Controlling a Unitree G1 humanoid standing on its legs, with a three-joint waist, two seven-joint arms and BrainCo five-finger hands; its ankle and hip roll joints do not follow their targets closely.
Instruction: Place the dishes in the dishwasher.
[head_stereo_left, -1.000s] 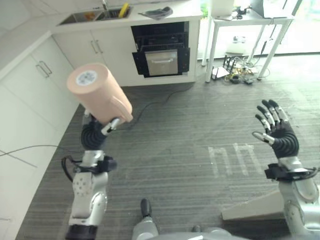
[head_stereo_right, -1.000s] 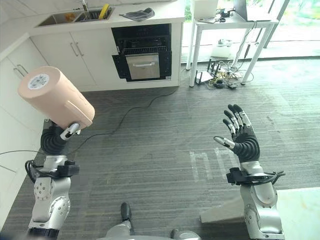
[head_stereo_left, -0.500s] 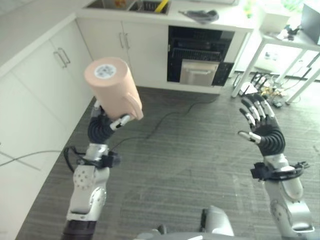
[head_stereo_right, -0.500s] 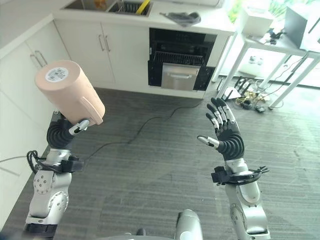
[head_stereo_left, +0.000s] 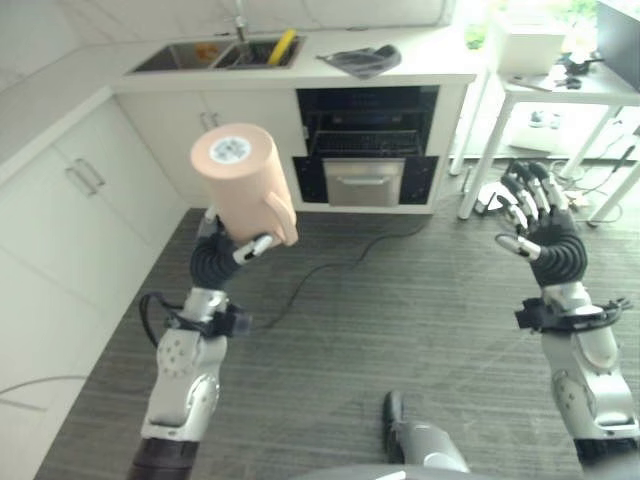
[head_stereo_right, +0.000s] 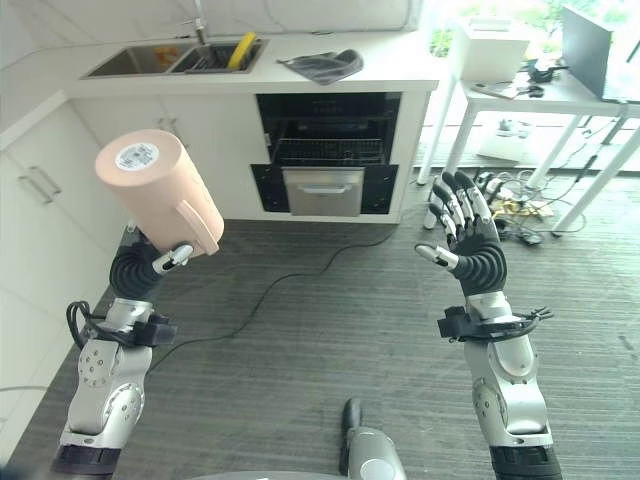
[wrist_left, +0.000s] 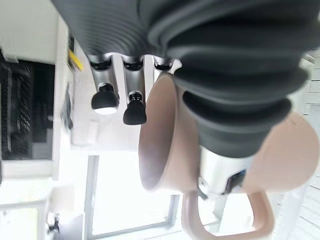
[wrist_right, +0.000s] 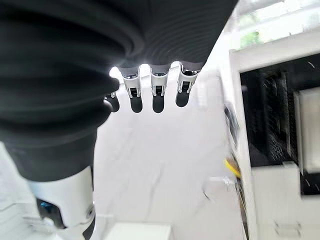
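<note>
I can read no words or numbers here; the round sticker (head_stereo_left: 231, 150) on the base of the pink mug (head_stereo_left: 245, 184) in my left hand (head_stereo_left: 222, 256) is too small to read.

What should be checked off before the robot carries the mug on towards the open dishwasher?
1. Left hand shut on the pink mug: ok.
2. Mug held bottom-up, clear of the cabinets: ok.
3. Right hand open and holding nothing: ok.
4. Dishwasher open, rack in sight: ok.
5. Free slot in the rack: cannot tell.
6. Floor path: not ok, a black cable crosses it.
</note>
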